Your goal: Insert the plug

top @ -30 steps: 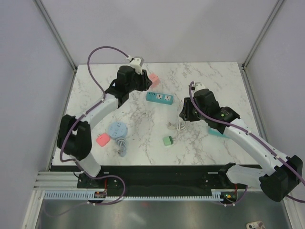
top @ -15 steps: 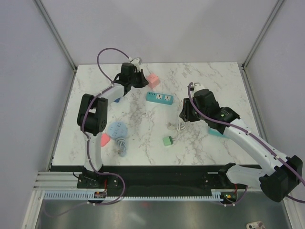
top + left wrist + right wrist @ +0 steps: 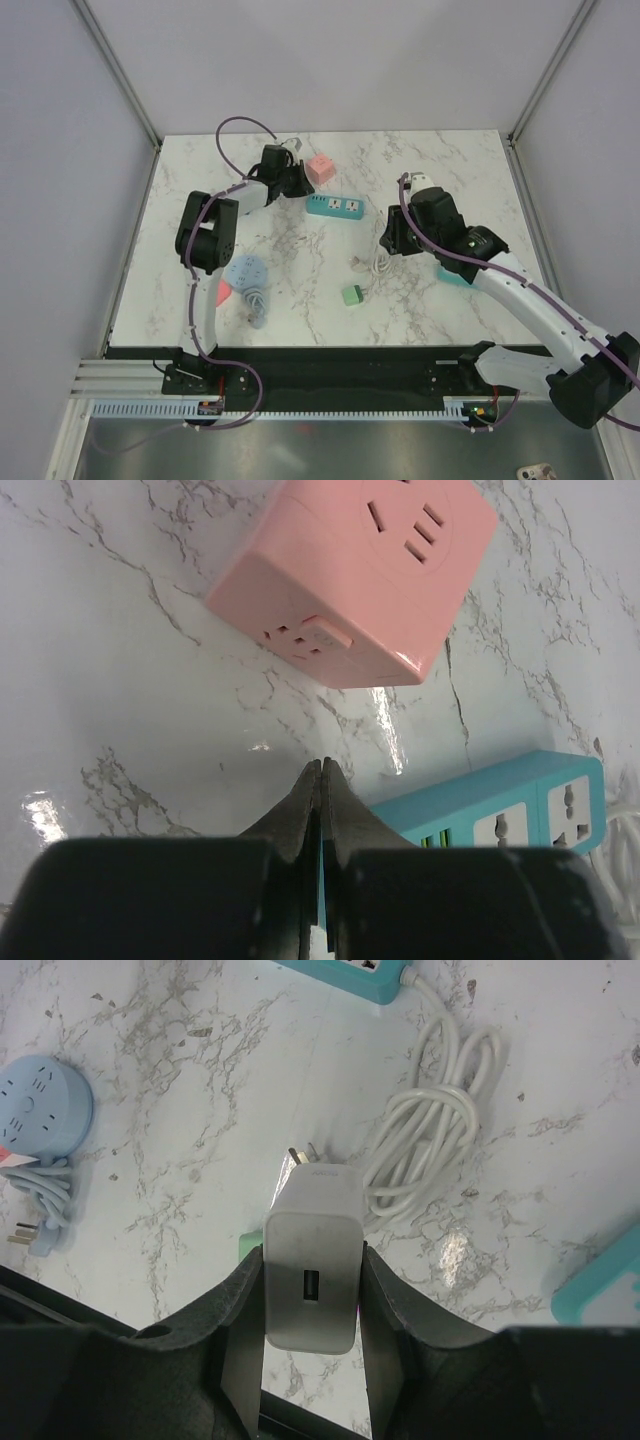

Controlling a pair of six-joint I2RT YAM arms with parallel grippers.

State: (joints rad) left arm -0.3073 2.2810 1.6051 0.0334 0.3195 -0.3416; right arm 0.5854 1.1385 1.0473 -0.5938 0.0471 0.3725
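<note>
Item: white plug [image 3: 310, 1220], a block-type adapter, sitting clamped between the two fingers of the right pincer [image 3: 312, 1290], which is closing narrowly on its sides. Its prongs [image 3: 305, 1153] are pointing away from the wrist and hanging free above the surface [image 3: 460, 170], touching no socket. Ahead of this pincer and well apart from it, the teal power strip [image 3: 340, 970] is lying flat with its outlets facing up. A coiled white cable [image 3: 430, 1150] is running back from the strip's end and resting just beyond and to the right of the prongs. Off to the pincer's left, a blue round socket [image 3: 40, 1110] is lying with its own cord bundled beside it, and a green cube [image 3: 351, 295] is sitting close beneath the held plug. The left pincer [image 3: 320, 810] is pressing its fingers fully together on nothing, hovering low, with the strip's near end just under its tips and a pink socket cube [image 3: 360, 575] just ahead. Status, as judged: grasping is done; carrying the plug to a socket, lining up the prongs and pushing them home are all remaining. Which socket is intended cannot be told.
</note>
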